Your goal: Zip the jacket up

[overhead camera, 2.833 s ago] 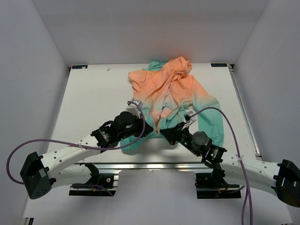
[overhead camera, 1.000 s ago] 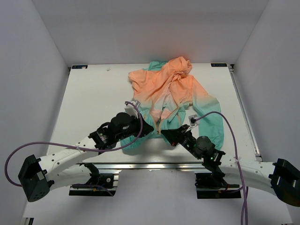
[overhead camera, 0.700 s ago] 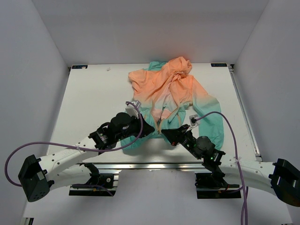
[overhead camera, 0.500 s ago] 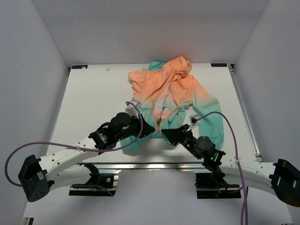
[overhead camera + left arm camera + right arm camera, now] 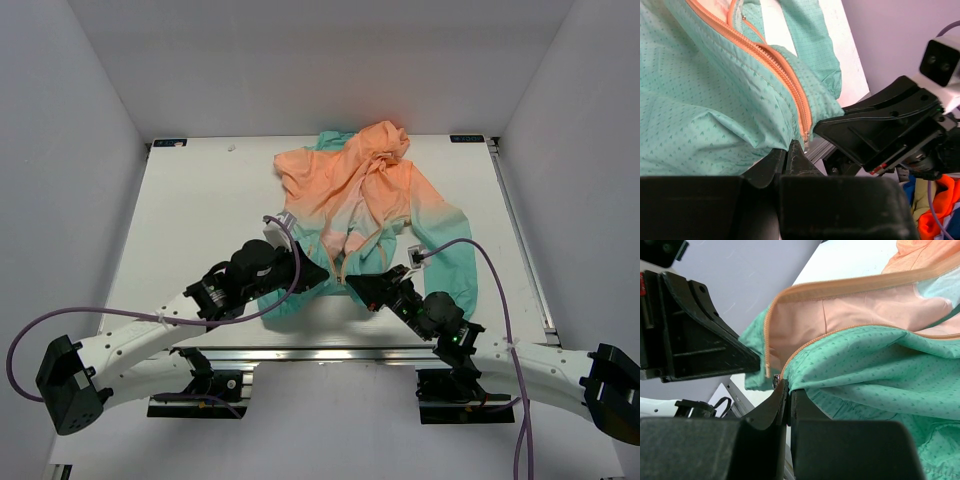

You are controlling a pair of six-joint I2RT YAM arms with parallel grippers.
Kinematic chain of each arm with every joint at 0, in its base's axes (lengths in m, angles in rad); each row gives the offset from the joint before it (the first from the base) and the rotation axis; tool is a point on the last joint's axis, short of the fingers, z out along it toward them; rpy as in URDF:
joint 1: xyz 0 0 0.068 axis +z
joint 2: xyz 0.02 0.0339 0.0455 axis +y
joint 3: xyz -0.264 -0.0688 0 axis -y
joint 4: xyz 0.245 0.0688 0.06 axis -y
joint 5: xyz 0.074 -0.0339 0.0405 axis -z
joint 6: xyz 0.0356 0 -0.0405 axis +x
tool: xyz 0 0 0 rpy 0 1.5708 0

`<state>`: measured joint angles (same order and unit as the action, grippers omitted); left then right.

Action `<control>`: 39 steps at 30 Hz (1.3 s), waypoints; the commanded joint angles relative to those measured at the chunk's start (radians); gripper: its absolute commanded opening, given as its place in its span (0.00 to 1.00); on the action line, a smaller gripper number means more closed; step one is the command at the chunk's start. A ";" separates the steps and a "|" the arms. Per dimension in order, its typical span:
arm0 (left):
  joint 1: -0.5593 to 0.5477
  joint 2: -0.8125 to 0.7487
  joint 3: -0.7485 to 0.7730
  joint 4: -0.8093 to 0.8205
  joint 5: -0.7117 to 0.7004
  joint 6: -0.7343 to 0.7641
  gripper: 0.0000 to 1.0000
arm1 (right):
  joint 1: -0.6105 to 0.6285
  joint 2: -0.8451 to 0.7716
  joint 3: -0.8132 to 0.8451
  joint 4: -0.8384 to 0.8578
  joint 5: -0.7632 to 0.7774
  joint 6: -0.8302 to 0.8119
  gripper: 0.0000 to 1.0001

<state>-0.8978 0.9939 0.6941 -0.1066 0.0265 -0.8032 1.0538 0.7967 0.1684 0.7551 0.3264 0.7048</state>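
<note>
The jacket (image 5: 368,195) lies on the white table, orange at hood and shoulders, teal at the hem, front open at the bottom. My left gripper (image 5: 322,277) is shut on the teal hem of the left front panel (image 5: 715,115), beside the orange zipper (image 5: 790,85) end. My right gripper (image 5: 352,286) is shut on the teal hem of the right front panel (image 5: 870,375), right at the zipper's bottom end (image 5: 774,381). The two grippers face each other a few centimetres apart, holding the hem corners lifted off the table near its front edge.
The white table (image 5: 200,210) has bare surface left of the jacket. Its metal front rail (image 5: 330,352) runs just below the grippers. Grey walls close in left, right and back. Purple cables loop from both arms.
The right arm has crept a little to the right and forward; both grippers keep their hold on the hem corners. The jacket has hardly shifted.
</note>
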 commanded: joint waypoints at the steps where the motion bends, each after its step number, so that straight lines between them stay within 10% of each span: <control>1: 0.005 -0.034 0.008 0.007 -0.005 -0.010 0.00 | -0.003 -0.011 0.000 0.030 -0.007 -0.010 0.00; 39: 0.010 0.015 -0.013 0.015 -0.003 -0.036 0.00 | -0.003 0.006 0.005 0.079 -0.020 -0.036 0.00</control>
<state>-0.8921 1.0077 0.6941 -0.1043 0.0261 -0.8288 1.0538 0.8051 0.1673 0.7597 0.3042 0.6792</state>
